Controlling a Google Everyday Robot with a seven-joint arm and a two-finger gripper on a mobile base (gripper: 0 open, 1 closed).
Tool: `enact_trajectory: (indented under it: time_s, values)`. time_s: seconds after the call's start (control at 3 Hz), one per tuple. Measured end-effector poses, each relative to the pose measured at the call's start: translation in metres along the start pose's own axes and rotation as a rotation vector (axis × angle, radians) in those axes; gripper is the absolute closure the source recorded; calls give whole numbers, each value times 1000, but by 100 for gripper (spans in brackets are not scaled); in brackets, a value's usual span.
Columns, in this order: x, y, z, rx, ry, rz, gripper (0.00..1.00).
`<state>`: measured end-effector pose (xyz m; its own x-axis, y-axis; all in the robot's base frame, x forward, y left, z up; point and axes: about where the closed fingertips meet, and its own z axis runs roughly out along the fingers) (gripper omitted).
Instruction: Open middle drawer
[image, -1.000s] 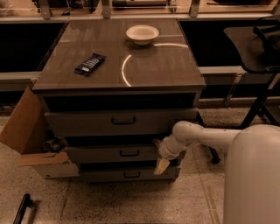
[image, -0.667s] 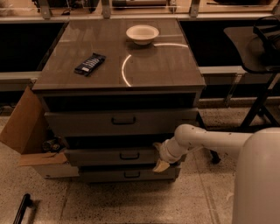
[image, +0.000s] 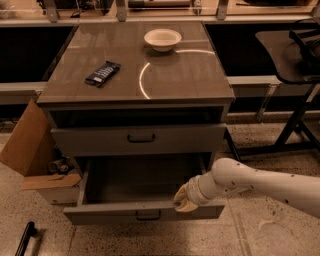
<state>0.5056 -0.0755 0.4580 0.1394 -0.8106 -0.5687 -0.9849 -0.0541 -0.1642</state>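
The middle drawer (image: 135, 186) stands well out of the grey cabinet (image: 190, 80), its front pushed toward the near side of the room and its plain grey inside bare to view. Above it the top drawer (image: 90, 141) sits closed. I cannot see the lowest drawer from here, since the open one covers it.

The gripper (image: 186, 200) is at the top edge of the open drawer's front, right of centre, with the white arm (image: 260, 182) reaching in low from the right. It looks to be touching that edge. Whether it is clamped over the edge or only resting against it, I cannot tell from where I stand.

The drawer looks like a stiff box on runners, empty and so fairly light, though wide. A pull off to one side may skew it in its tracks, so the small dark handle (image: 148, 216) at the centre of the front seems the truer place to hold. The top lip is flat and smooth and could slip from a loose hold. To my eye the drawer is already most of the way open.

On the cabinet top sit a pale bowl (image: 162, 39) at the far side and a dark snack packet (image: 102, 73) to the left. An open cardboard box (image: 27, 150) leans against the cabinet's left side.
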Motion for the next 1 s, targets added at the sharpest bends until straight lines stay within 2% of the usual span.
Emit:
enact_trajectory:
  time_s: [0.33,0.67,1.0]
  values:
    - [-13,36,-4,-18,-48,1,100]
    - [-23,71,-1,-68,-95,15,100]
    - [-30,87,-11,-87,-132,18,84]
